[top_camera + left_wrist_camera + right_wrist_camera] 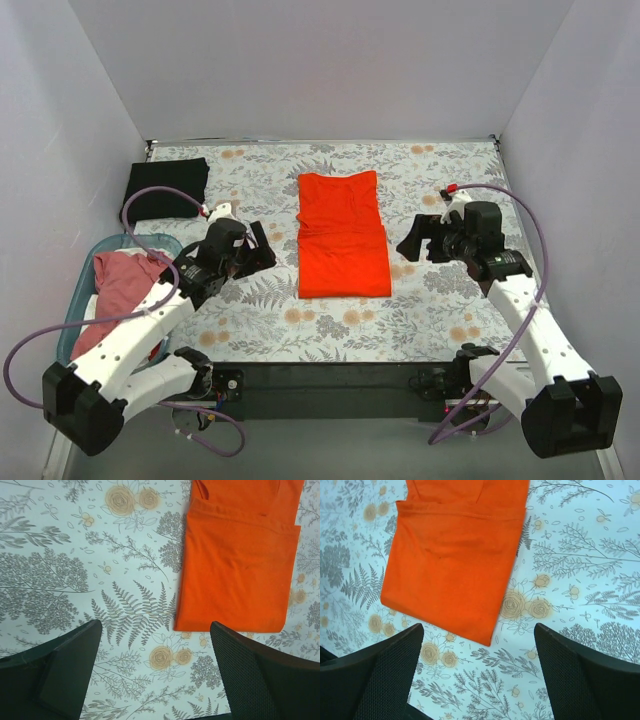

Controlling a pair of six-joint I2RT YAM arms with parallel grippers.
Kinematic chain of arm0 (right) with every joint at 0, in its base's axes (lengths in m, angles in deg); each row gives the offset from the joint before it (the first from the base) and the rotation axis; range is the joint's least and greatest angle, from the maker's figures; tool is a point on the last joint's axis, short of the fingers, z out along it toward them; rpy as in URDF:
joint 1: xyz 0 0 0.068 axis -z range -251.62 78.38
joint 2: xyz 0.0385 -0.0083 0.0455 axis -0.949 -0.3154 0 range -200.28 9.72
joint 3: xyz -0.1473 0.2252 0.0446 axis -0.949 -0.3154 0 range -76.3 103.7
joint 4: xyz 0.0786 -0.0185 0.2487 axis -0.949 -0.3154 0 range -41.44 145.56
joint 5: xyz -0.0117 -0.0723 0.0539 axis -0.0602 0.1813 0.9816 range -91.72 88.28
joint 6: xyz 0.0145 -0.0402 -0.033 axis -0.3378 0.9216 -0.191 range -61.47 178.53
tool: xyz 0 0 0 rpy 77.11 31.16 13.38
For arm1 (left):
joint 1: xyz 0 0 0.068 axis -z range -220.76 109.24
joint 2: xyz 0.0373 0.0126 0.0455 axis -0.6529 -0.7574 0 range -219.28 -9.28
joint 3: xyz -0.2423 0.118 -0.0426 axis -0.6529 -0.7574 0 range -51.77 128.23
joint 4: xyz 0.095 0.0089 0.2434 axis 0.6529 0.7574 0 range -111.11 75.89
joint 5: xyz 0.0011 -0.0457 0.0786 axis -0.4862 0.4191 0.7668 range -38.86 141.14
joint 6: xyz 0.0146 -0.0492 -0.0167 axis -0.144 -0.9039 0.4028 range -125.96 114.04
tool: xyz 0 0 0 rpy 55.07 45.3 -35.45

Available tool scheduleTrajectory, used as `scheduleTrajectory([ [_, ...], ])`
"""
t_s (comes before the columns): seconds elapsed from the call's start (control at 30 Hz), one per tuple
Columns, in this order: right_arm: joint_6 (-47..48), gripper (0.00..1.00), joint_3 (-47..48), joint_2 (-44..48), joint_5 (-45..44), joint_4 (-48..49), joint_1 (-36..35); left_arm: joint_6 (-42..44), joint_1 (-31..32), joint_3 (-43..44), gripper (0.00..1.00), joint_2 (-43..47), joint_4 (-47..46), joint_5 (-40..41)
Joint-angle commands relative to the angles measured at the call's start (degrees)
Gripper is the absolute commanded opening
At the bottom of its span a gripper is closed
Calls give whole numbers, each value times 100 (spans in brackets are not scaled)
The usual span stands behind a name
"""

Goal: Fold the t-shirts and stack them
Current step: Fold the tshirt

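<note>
Pink t-shirt [120,280] partly hidden by left arm [135,340].

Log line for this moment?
orange t-shirt: folded, centre | black t-shirt: folded, far left | left gripper: open, empty | right gripper: open, empty

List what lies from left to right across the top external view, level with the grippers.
basket → left gripper → orange shirt → right gripper

Left arm [135,335] and right arm [530,320] hover, jaws apart
</note>
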Motion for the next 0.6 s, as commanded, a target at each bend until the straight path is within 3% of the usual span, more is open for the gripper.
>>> scheduleTrajectory([
  [0.0,27,98,86,252,-583,-390,37,351,-15,-20,90,413,270,463],
  [0.2,10,96,-2,-143,-151,-601,-103,35,-6,-117,88,310,139,-353],
  [0.43,-798,82,-169,-774,-1519,-680,-1402,-545,582,-12,86,-682,147,-531],
  [0.57,-1045,76,-134,-1354,-1777,-733,-1729,-827,837,155,84,-1341,165,-548],
])
